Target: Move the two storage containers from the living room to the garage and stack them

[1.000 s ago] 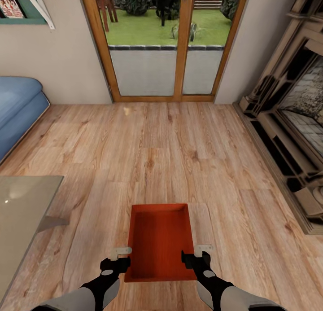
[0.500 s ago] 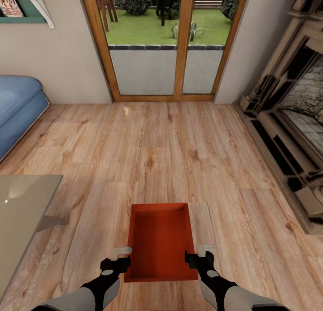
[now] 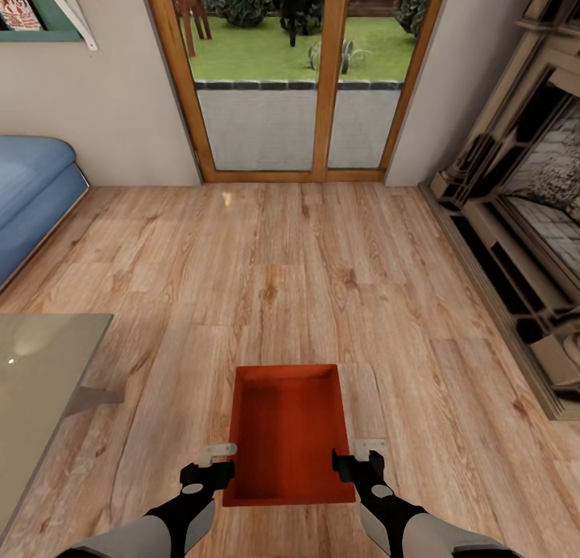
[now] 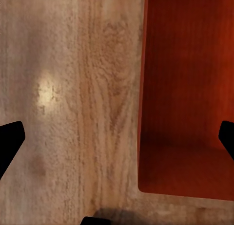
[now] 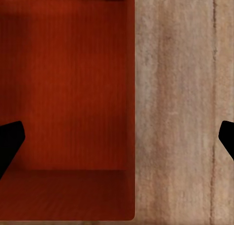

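Item: storage container (image 3: 287, 433), orange-red, open-topped, rectangular, empty. Location: wood-plank floor (image 3: 322, 276) of the living room, upright, long axis pointing toward the glass doors (image 3: 298, 75).

Left gripper (image 3: 208, 461): at the container's left wall near its near corner; jaws spread wide, one finger over the interior, the other over the floor, as the left wrist view shows (image 4: 117, 132). Contact cannot be told.

Right gripper (image 3: 354, 460): at the container's right wall, opposite; jaws likewise wide apart, straddling the wall (image 5: 117, 137).

Surroundings relative to container: glass bench (image 3: 40, 381) to its left; blue sofa (image 3: 32, 196) beyond that; fireplace (image 3: 524, 220) to its right.
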Robot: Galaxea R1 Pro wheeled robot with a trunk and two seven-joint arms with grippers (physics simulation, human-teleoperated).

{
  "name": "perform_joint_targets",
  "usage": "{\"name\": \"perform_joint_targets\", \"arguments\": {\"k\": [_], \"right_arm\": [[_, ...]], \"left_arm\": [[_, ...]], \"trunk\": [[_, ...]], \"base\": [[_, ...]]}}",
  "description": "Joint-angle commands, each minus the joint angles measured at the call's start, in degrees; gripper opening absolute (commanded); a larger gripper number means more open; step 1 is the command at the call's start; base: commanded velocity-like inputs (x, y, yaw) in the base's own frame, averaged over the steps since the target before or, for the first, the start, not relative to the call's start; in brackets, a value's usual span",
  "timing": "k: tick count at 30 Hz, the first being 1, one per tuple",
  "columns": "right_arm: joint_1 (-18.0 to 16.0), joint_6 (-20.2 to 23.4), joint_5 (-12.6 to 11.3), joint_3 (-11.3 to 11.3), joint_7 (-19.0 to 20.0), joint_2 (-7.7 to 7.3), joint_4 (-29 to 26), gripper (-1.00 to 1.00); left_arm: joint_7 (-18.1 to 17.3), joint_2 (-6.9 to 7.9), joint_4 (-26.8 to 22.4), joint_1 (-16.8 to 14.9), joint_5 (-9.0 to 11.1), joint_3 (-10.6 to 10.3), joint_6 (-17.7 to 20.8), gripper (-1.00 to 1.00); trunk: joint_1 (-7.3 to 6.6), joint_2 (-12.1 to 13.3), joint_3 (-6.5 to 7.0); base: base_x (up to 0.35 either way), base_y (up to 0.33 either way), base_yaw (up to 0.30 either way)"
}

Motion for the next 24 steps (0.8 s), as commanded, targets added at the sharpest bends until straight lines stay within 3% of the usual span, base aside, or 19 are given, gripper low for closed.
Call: {"name": "perform_joint_targets", "arguments": {"k": [1,9,24], "right_arm": [[0.0,-0.1,0.4,0.0,-0.4,0.02,0.1,1.0],[0.0,-0.1,0.4,0.0,-0.4,0.02,0.1,1.0],[0.0,0.0,0.3,0.0,-0.4,0.02,0.1,1.0]], "left_arm": [[0.2,0.0,0.1,0.0,0.5,-0.5,-0.2,1.0],[0.2,0.0,0.1,0.0,0.5,-0.5,-0.2,1.0],[0.2,0.01,0.1,0.0,0.5,-0.5,-0.2,1.0]], "trunk": [[0.0,0.0,-0.03],[0.0,0.0,-0.03],[3.29,-6.0,-2.72]], "base": [[0.0,0.0,0.0],[0.0,0.0,0.0],[0.0,0.0,0.0]]}}
